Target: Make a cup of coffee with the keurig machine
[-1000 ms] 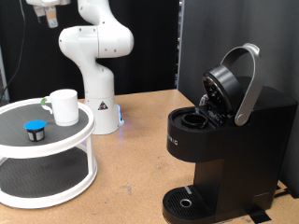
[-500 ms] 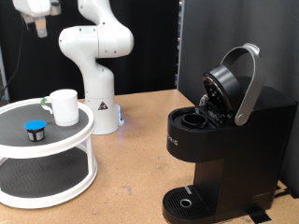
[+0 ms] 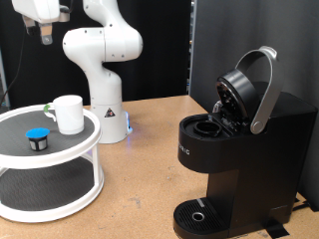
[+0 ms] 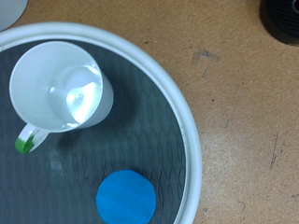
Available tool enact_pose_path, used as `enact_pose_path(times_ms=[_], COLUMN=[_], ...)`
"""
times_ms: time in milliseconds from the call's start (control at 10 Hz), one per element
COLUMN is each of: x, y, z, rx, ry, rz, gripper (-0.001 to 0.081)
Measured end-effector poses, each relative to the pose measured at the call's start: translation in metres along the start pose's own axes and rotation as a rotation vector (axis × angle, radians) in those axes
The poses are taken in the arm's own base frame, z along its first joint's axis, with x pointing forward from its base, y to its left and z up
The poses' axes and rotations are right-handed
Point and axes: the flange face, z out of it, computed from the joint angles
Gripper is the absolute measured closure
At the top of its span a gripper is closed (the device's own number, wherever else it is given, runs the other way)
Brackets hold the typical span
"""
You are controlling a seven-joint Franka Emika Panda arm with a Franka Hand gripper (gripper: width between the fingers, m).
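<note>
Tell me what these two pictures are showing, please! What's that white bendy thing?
The white bendy thing is a robot arm. Its claw hangs high at the top left of the exterior view, holding nothing. One picture comes from a camera standing nearby. The other comes from a camera on the robot's hand, looking down. Below it, a round white two-level stand carries a white cup and a small blue-topped pod. On the right of the brown table stands the black coffee machine, its lid open.

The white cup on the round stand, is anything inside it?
Seen from above, the cup looks empty: only its shiny white bottom shows. A blue-topped pod sits beside it on the stand. The claw hangs high above.
</note>
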Motion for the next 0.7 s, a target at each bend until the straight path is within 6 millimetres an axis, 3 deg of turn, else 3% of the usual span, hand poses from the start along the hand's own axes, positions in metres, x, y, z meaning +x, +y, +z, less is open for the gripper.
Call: enact_pose_path(times_ms=[700], x=[-0.016], y=[-0.005], z=[0.006], rx=[-0.055], ry=[-0.006], rz=[-0.026], gripper=[0.0000])
